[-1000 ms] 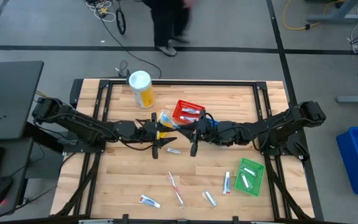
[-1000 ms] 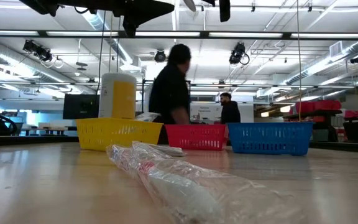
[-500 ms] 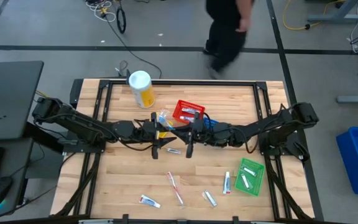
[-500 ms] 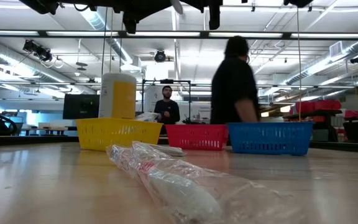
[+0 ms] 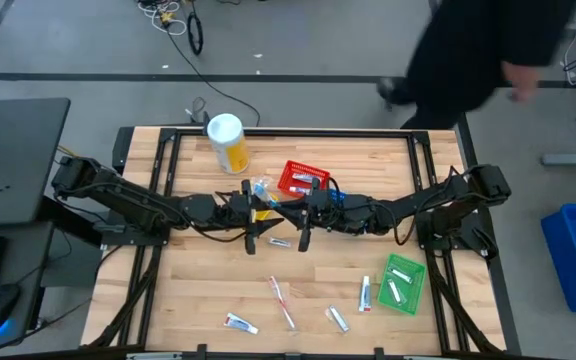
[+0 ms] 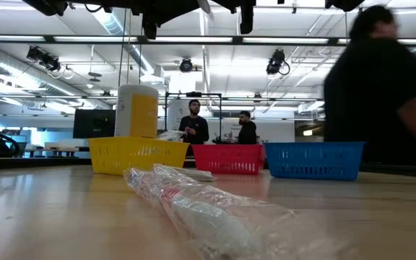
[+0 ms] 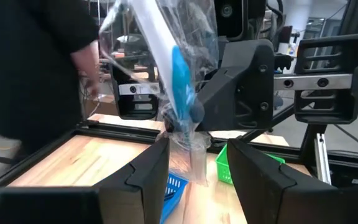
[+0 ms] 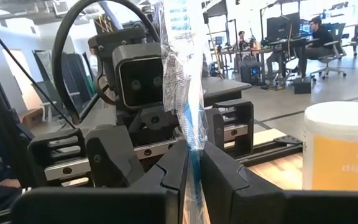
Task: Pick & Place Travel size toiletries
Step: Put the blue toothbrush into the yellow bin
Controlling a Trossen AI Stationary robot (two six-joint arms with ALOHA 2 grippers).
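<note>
Wrapped toothbrush (image 8: 188, 93) is up in the air over mid-table, between the two arms, above the cluster of baskets.

- Handling: it's light, with a stiff slim handle inside loose crinkly film. The film is slippery and gives under the pads, so I'd expect the brush to swing or slide if you pinch wrapper only. Take it on the handle through the film, mid-length, not on the loose end.
- Right gripper (image 8: 193, 168): fingers pressed together on the wrapper, brush standing up out of the pinch.
- Left gripper (image 7: 197, 168): fingers spread, facing the right one. The wrapper tail hangs between them with a gap on each side, so it isn't gripping.

Counts, from the high view:
- Loose on the table near the front edge: 1 toothbrush (image 5: 282, 302) and 3 small tubes (image 5: 240, 323), (image 5: 338, 319), (image 5: 365, 294).
- 1 more pale piece (image 5: 279, 242) on the table just below the grippers; type unclear.
- Green basket (image 5: 414, 273): looks like 2 white pieces.
- Red basket (image 5: 290, 172): at least 1 pale item, can't count closer.
- Yellow basket (image 6: 139, 155) and blue basket (image 6: 313, 160): contents not readable.
- 4 baskets, 1 canister (image 5: 226, 140) at the back edge.
</note>
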